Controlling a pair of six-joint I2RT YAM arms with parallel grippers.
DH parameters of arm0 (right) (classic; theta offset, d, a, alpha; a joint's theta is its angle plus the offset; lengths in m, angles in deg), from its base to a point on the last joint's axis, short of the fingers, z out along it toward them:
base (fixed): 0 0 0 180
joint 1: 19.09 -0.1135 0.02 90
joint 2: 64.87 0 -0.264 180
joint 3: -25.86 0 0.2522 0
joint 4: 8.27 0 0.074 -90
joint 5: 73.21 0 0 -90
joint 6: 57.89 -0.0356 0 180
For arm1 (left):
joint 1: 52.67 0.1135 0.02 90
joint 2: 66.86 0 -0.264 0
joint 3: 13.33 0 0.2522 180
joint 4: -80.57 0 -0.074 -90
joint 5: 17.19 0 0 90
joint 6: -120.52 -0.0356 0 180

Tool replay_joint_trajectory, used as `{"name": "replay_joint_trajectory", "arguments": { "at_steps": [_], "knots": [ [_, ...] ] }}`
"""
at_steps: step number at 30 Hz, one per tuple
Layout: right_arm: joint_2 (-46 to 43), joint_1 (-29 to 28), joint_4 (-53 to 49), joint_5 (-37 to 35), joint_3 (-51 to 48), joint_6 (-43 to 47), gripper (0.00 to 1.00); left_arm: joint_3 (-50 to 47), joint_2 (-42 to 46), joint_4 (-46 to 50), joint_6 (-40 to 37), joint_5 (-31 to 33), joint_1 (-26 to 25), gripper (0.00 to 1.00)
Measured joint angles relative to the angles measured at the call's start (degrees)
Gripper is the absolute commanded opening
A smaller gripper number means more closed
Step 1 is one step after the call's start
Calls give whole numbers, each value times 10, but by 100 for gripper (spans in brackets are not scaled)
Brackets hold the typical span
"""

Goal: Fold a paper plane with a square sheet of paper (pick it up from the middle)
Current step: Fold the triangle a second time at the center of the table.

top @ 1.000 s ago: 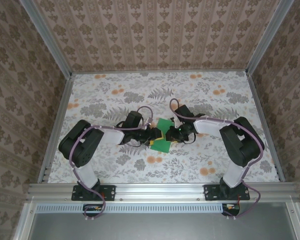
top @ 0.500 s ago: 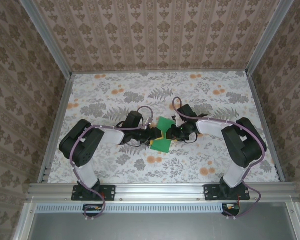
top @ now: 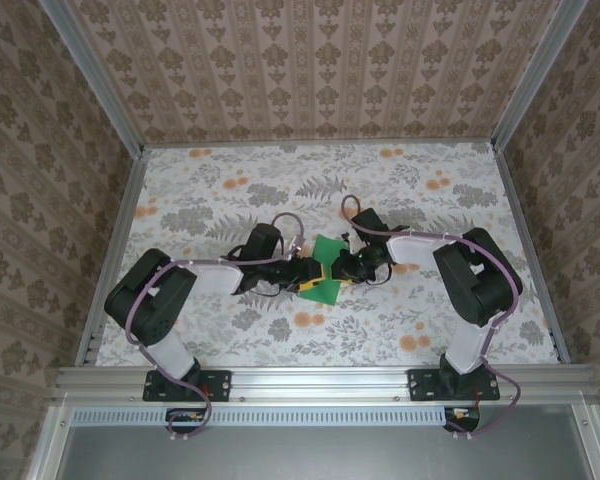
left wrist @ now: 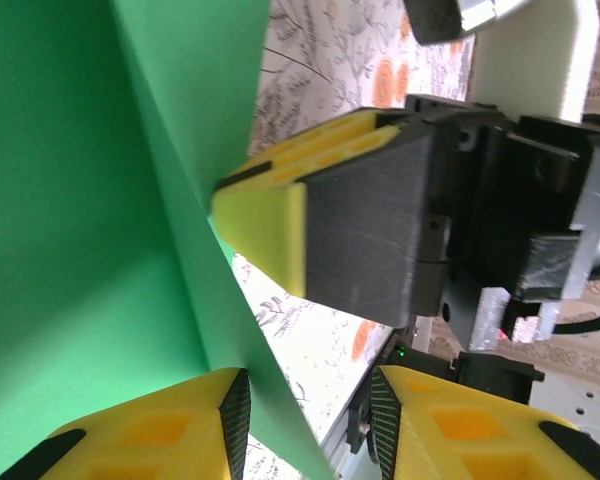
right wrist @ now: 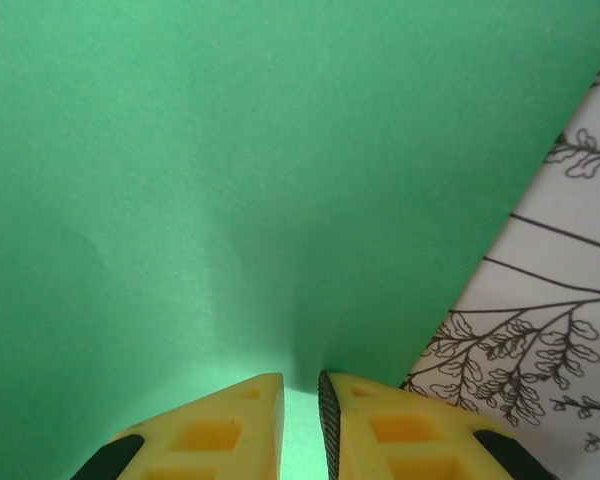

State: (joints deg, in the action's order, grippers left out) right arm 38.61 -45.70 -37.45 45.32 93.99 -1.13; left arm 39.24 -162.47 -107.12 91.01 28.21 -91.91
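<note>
We're mid-fold here, both arms meeting at the middle of the bench point(top: 430, 200). The paper point(right wrist: 280, 180) sits between them, not flat but tented, with one sharp crease running diagonally across the left wrist view. It's nowhere near a dart, so we judge this an early fold, probably the centre crease or a first corner.

The right claw point(right wrist: 300, 385) has its yellow fingers all but together on the paper's right edge, not yet pinching it. The left claw point(left wrist: 305, 400) stands with its jaws apart, the creased edge passing between them unclamped.

Next, we reckon the left claw must close on that edge or press along the crease while the right one holds steady. That calls for a light, even pull, because the sheet is thin and could tear or slip.

What stands in the way? Mostly the claws themselves, nose to nose with little room to turn. The purple cables arch close behind each wrist. The rest of the floral bench lies well apart from the work.
</note>
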Motion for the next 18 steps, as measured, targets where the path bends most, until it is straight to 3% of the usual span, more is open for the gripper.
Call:
{"name": "replay_joint_trajectory", "arguments": {
  "at_steps": [18],
  "knots": [
    [-14, 4, -7, -5, -2, -4, 23, 49, -70, -35, 9, -5, -12, 41]
  ]
}}
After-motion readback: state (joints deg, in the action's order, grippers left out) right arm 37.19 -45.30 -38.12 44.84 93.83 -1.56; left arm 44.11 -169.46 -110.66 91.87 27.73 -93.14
